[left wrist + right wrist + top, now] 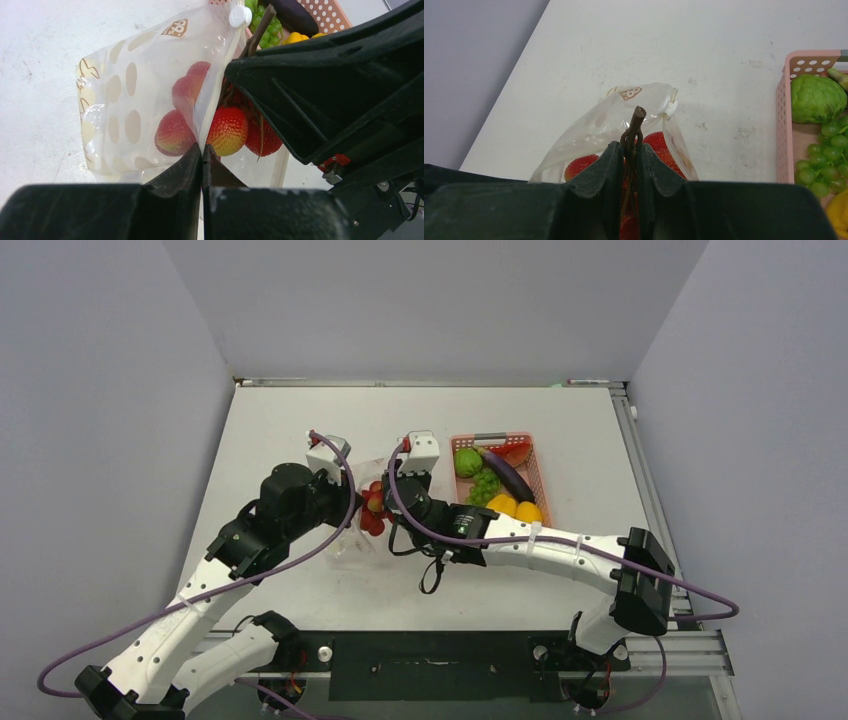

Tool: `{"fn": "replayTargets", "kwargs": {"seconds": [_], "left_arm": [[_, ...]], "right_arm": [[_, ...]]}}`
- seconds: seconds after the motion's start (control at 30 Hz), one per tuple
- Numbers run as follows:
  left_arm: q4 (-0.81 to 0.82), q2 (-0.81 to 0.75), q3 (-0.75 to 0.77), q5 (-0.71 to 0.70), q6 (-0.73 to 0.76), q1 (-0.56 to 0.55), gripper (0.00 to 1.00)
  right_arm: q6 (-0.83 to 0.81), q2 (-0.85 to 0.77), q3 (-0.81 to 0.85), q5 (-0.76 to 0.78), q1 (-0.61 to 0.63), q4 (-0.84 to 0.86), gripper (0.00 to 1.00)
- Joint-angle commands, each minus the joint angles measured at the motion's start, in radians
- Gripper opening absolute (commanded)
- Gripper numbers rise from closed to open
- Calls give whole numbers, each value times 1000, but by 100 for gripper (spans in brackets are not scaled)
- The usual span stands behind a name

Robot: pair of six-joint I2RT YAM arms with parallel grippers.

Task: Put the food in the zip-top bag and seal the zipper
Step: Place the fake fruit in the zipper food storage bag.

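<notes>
left pincer (pixel 202 159) clamped on zip-top bag (pixel 130 100) edge, right pincer (pixel 630 150) gripping stem (pixel 638 117) of red fruit (pixel 579 167) at mouth

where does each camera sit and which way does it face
Top external: above and behind the bases, looking down at the table; left arm and right arm meet at the zip-top bag.
Left wrist: on the left arm, facing along the left pincer, shut on the bag's edge; right arm's black body at right.
Right wrist: on the right arm, facing along the right pincer, shut on the red fruit bunch stem.
Shared: both wrist views show the bag and fruit.
</notes>
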Motion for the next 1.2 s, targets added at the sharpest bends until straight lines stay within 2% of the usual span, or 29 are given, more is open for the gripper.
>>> {"fn": "replayTargets", "kwargs": {"seconds": [0.0, 0.27, 0.5, 0.63, 0.77, 0.87, 0.93, 1.17], "left_arm": [[49, -11, 5, 15, -13, 4, 0], [48, -8, 6, 13, -15, 5, 0], [51, -6, 5, 26, -15, 10, 0], [54, -8, 4, 29, -16, 12, 0], [57, -13, 2, 30, -16, 13, 0], [59, -20, 1, 28, -16, 16, 0], [60, -24, 0, 27, -18, 17, 0], [62, -21, 0, 25, -19, 22, 0]], "right_arm": [[16, -60, -47, -10, 21, 108, 5], [-51, -100, -158, -30, 62, 250, 5], [-59, -78, -155, -30, 61, 277, 6], [-63, -48, -130, -29, 62, 281, 16], [-86, -31, -105, -47, 62, 274, 32], [-90, -40, -110, -57, 62, 275, 48], [-98, -55, -121, -60, 61, 274, 51], [-110, -146, -166, -59, 55, 253, 52]]}}
